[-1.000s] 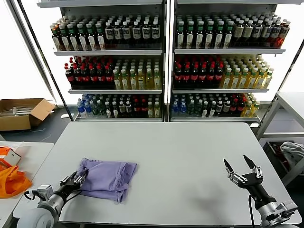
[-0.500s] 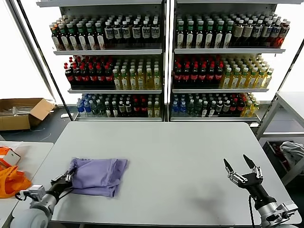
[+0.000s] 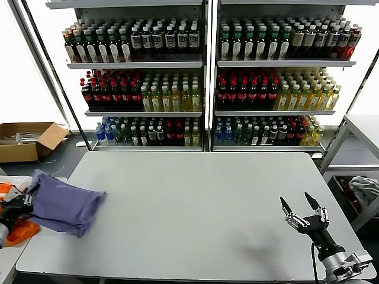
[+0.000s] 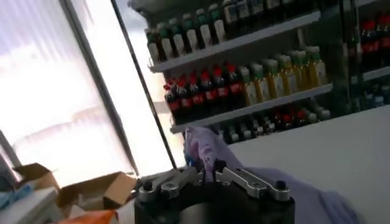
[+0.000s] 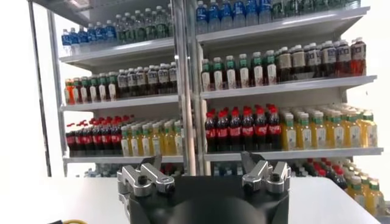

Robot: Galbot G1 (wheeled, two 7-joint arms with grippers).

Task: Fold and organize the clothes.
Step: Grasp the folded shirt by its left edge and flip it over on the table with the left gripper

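From the head view, the folded lavender T-shirt [image 3: 64, 205] is held up above the left edge of the grey table [image 3: 201, 213], overhanging it toward the orange fabric [image 3: 13, 232]; its long axis runs left to right, the left end raised where the left gripper [image 3: 18, 201] is clamped on it. The right gripper [image 3: 303, 208] hovers over the table's near right corner, fingers spread apart. In the left wrist view, the fingers pinch a bunch of the shirt. In the right wrist view, the jaws stand wide before the bottle shelves [image 5: 256, 91].
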